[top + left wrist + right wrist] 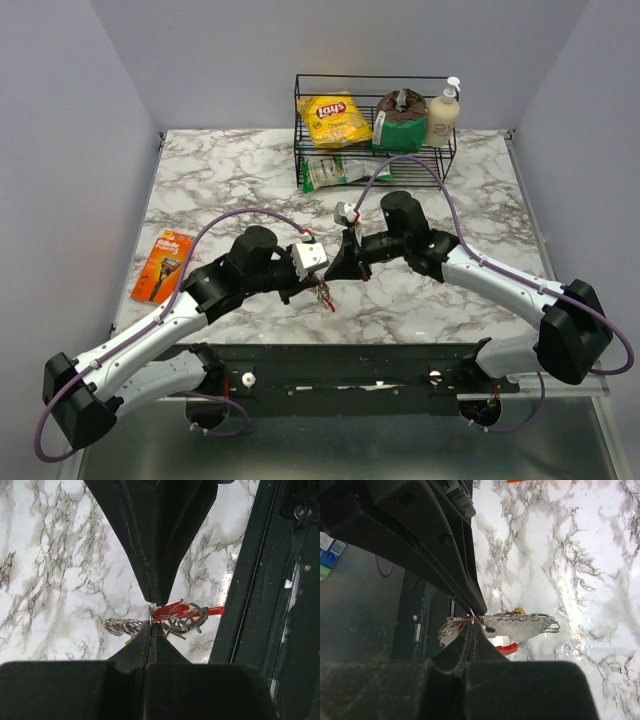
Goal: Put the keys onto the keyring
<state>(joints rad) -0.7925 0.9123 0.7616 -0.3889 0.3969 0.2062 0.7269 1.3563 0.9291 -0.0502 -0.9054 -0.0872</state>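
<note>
Pinching the keyring [187,615] bunch from both sides: my left gripper [151,616] and right gripper [470,618] were clenched on it over the table [200,180], steadying the ring for threading. Couldn't spot the keys.

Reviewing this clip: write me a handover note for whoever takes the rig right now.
Left claw: shut, pinching the keyring bunch at a thin ring beside its red loop.
Right claw: shut on the same bunch, next to the silvery flat piece.
Where: bunch held between both claws over the marble table, near its front.
Done: both arms have hold of the bunch.
Left: tagged keys cannot be told apart in the tangle, so check whether any are threaded before releasing.
</note>
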